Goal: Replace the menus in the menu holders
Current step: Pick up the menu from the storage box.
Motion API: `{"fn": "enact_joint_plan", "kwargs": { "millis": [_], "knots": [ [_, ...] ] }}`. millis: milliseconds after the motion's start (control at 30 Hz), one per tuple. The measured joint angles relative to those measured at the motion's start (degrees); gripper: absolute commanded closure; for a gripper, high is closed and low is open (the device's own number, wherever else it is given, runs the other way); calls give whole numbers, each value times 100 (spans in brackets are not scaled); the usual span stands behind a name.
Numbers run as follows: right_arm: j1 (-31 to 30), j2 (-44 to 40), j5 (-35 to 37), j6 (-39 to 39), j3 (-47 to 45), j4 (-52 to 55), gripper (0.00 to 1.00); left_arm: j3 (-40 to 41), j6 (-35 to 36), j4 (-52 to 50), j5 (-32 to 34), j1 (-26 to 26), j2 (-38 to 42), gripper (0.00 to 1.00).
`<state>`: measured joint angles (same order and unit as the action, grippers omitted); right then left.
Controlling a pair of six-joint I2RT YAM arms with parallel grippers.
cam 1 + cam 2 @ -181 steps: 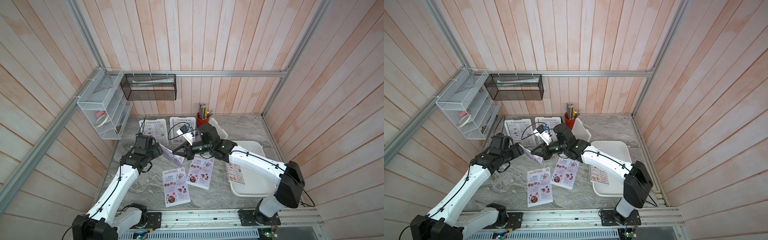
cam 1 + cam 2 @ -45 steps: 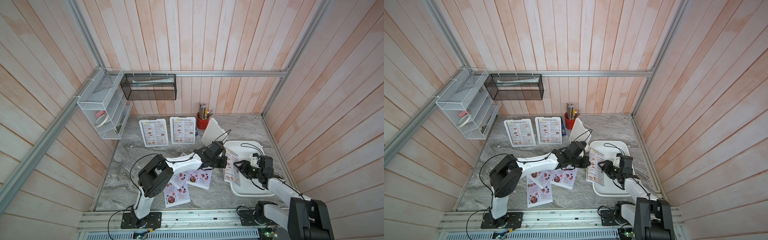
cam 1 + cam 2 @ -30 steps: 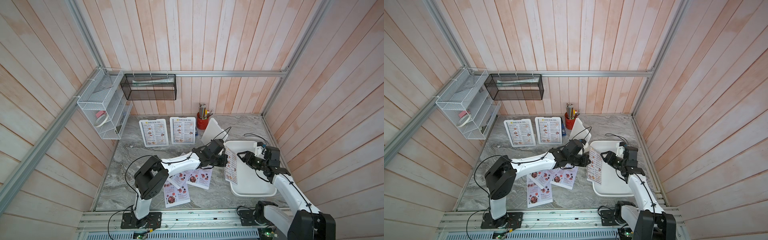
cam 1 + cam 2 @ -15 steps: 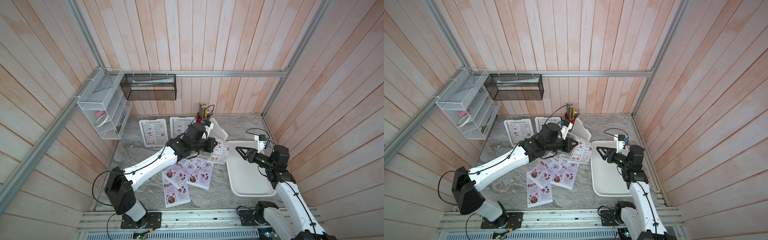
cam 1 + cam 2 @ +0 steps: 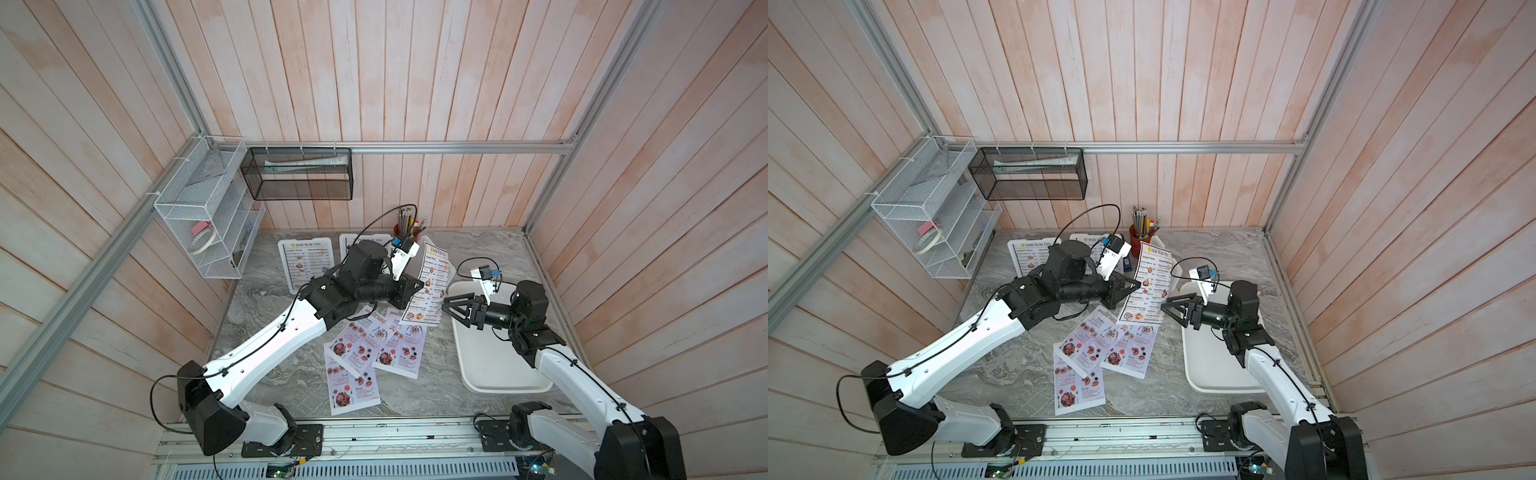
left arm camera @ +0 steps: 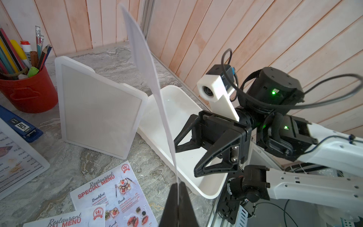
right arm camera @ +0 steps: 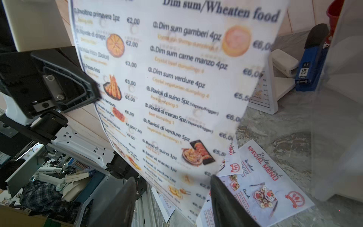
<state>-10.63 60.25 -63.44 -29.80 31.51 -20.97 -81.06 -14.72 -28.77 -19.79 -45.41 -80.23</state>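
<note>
The left gripper [image 6: 177, 188] pinches the upright DIM SUM INN menu [image 5: 1148, 282] by its long edge, just ahead of the spread right gripper [image 6: 185, 157].

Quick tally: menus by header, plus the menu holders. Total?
DIM SUM INN menus: 3 (two in holders, one pinched in the left gripper)
SPECIAL MENU sheets: 3 (all lying loose)
menu holders: 3 (this one empty, two filled)
Total: 9
</note>
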Motion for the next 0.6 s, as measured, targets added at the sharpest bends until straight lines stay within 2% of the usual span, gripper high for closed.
{"fn": "enact_joint_plan", "kwargs": {
  "millis": [367,600],
  "knots": [
    [-26,632,-350,376,450,-114,38,2,293,-341,-120,0,216,100],
    [-192,1025,-520,286,710,-483,40,2,291,-385,-118,0,313,100]
  ]
}}
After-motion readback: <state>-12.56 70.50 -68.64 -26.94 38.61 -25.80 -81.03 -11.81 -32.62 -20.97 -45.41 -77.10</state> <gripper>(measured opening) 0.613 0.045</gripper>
